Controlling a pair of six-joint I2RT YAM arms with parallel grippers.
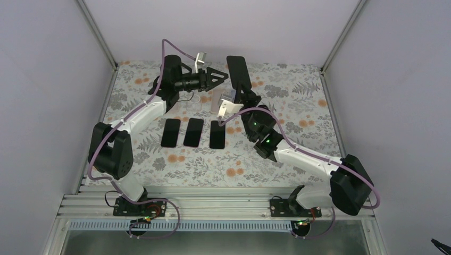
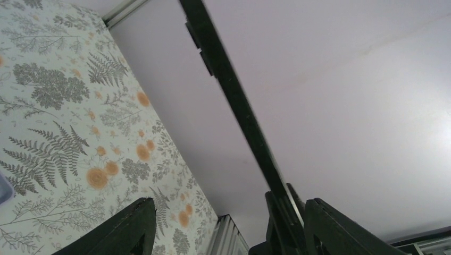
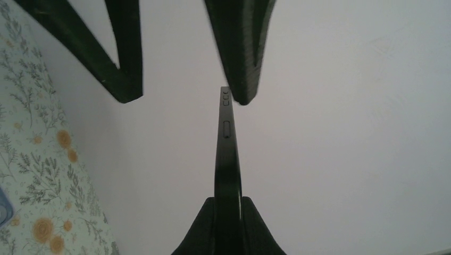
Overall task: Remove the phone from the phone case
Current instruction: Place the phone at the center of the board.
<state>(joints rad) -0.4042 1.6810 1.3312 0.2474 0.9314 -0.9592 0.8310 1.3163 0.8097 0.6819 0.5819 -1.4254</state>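
Your right claw [image 3: 228, 203] is clamped tight on the near end of a black phone [image 3: 227, 149], holding it about level above the far part of the floral counter [image 1: 298, 106]. In the right wrist view you see it edge-on, with its side buttons showing. You cannot tell from these views whether the phone case is on it.

Your left claw [image 1: 220, 76] reaches in from the left with its jaws well apart. The phone sits just beyond their tips, not yet between them. It has hold of nothing.

Three dark phones [image 1: 193, 132] lie flat in a row on the counter nearer the bases.
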